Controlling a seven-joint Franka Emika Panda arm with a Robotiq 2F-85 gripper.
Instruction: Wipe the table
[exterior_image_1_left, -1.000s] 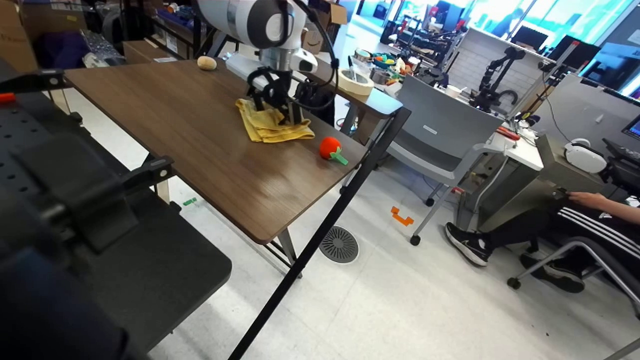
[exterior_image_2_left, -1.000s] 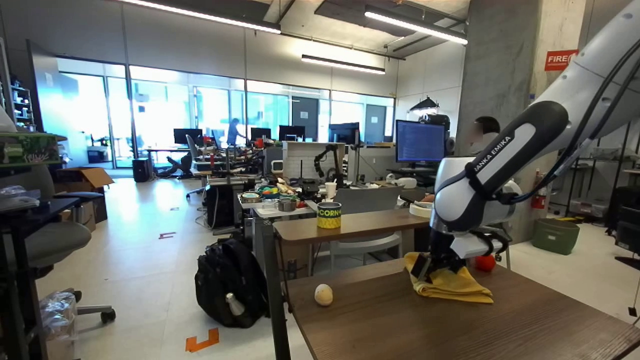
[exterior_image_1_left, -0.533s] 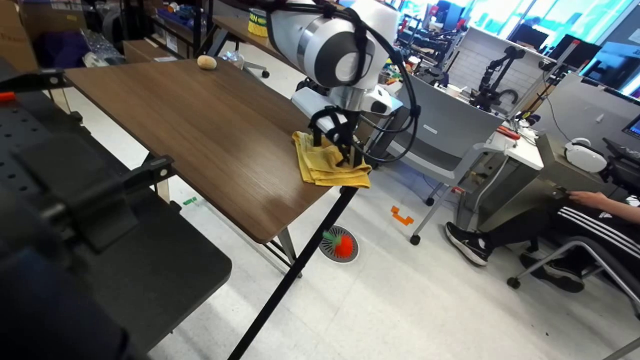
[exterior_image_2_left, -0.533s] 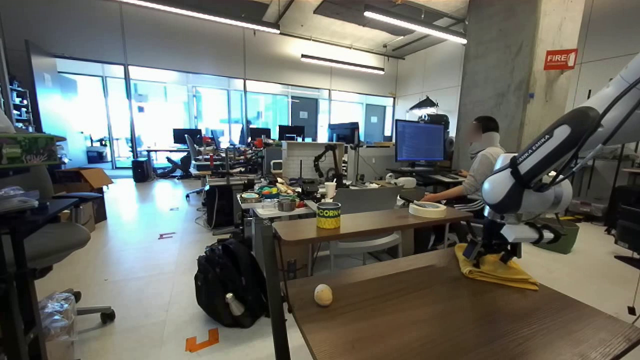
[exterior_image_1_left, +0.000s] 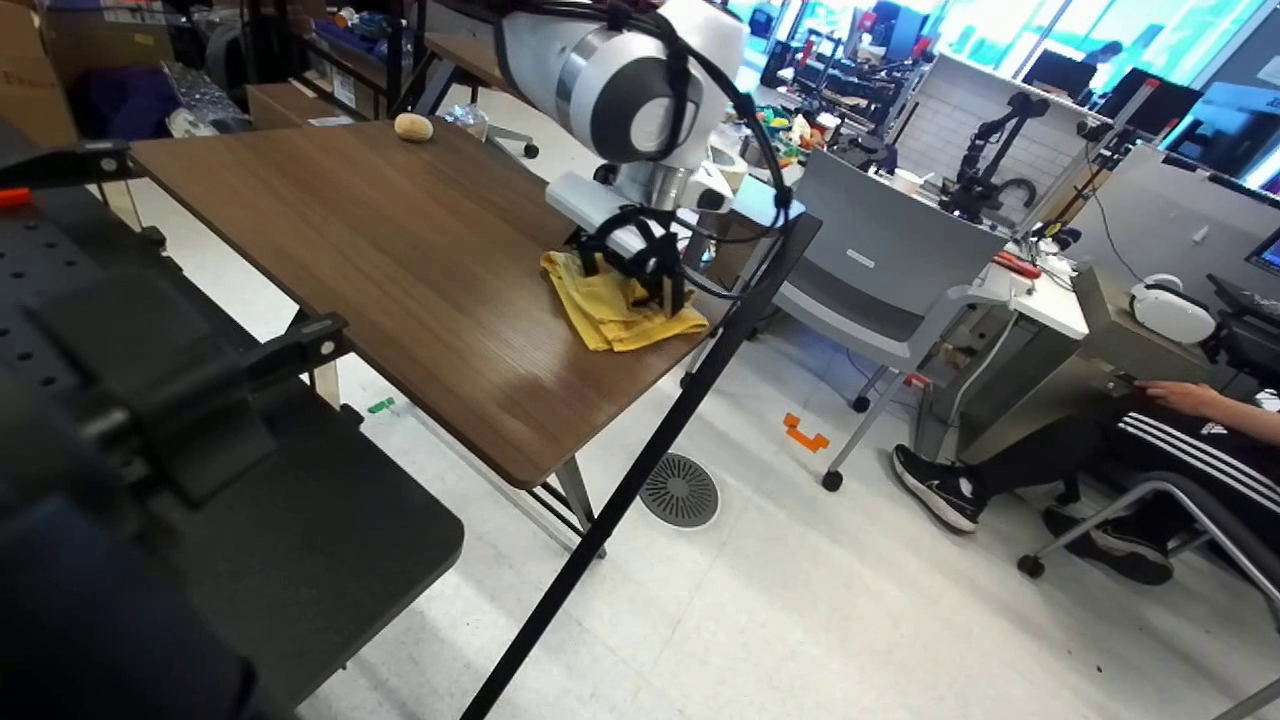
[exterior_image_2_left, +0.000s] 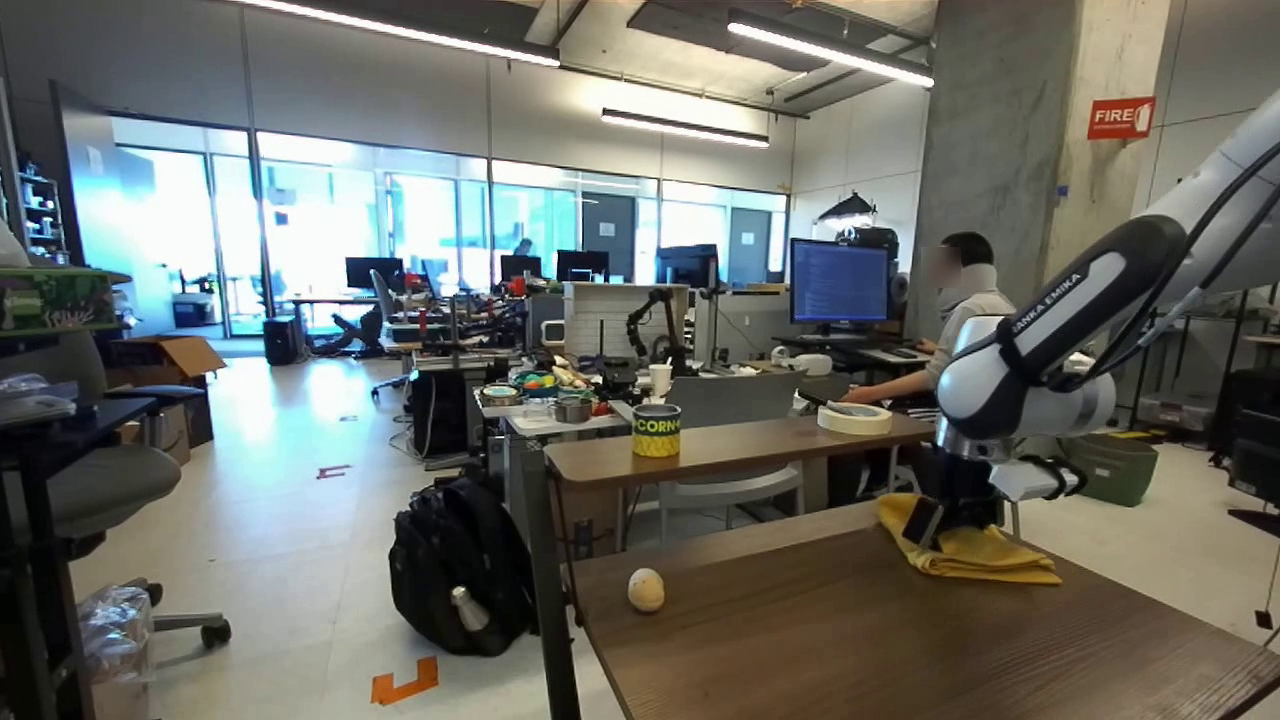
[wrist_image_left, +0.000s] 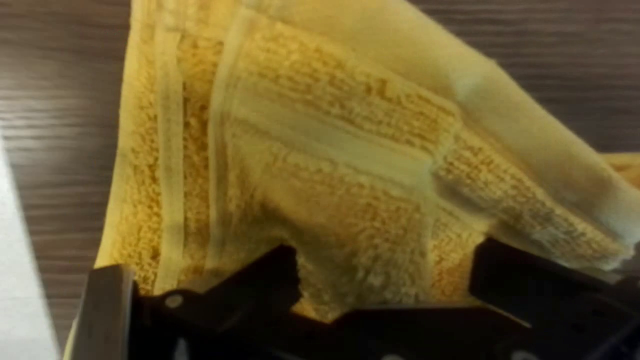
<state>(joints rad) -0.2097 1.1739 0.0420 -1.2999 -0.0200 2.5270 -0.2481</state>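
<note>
Cloth (exterior_image_1_left: 603, 318), yellow and folded in layers, lies on the dark brown wood-grain tabletop (exterior_image_1_left: 380, 270), close to an edge in both exterior views. This tabletop stretches beneath the robot arm (exterior_image_1_left: 640, 100), which reaches down to the cloth. The jaws stand spread wide apart, down on the cloth; in the wrist view part of it shows between them, with looped pile and smoother pale bands ahead and brown wood grain to either side. A pale rounded object (exterior_image_2_left: 646, 590) rests on the same tabletop, toward the end away from the cloth and well apart from it. Behind, in an exterior view, a narrower tabletop (exterior_image_2_left: 745, 440) carries a can (exterior_image_2_left: 656, 431) lettered CORN and, nearer the arm, a cream ring (exterior_image_2_left: 855, 423). On the floor (exterior_image_2_left: 300, 520) stands a black backpack (exterior_image_2_left: 450, 550) with a silver bottle (exterior_image_2_left: 467, 608) on it. A grey chair (exterior_image_1_left: 880, 250) is just beyond the narrower tabletop, and farther back sits a person (exterior_image_1_left: 1190, 460) in black trousers with white stripes.
</note>
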